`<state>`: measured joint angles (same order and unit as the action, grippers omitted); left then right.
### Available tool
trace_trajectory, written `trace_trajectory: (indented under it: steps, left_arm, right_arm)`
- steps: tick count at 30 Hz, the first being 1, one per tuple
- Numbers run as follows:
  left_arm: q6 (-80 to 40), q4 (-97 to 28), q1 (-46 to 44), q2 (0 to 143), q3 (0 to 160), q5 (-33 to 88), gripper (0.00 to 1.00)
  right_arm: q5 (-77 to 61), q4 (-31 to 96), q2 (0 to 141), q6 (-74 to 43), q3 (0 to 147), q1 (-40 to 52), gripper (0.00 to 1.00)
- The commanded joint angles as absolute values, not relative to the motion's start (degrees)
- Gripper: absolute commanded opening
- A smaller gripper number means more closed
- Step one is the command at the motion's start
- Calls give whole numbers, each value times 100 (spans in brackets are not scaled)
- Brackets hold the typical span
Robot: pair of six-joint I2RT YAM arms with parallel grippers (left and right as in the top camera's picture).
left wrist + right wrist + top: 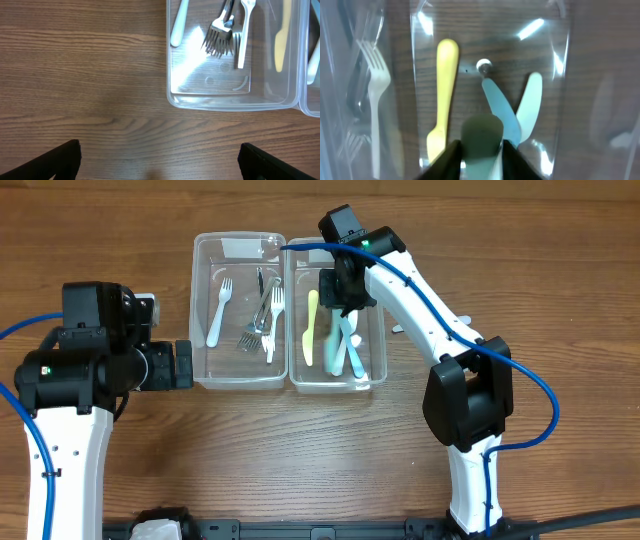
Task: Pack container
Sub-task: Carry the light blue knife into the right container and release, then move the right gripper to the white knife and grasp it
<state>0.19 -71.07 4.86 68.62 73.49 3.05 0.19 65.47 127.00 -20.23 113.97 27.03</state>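
My right gripper [481, 155] releases the green utensil [481, 134] over the right tub [335, 387]. I should finish opening, then move away. Left gripper [160, 159] is wide.

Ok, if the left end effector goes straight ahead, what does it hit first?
Probably the table, just short of the clear box; how steeply the left end effector tilts is unclear, so the box's corner might come first.
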Motion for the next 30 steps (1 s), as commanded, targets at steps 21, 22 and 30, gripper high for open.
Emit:
trace_trajectory:
  steps: [21,22,30]
  left_arm:
    - [128,-7126,489,6855,7334,412,100]
    - [128,-7129,489,6855,7334,412,100]
    - [128,-7133,489,6855,7334,412,100]
  right_arm:
    - [-58,8180,11574,-5107,12822,132,95]
    - [-104,8180,11662,-5103,12822,-49,100]
    - [-143,8713,12440,-5824,12820,-635,100]
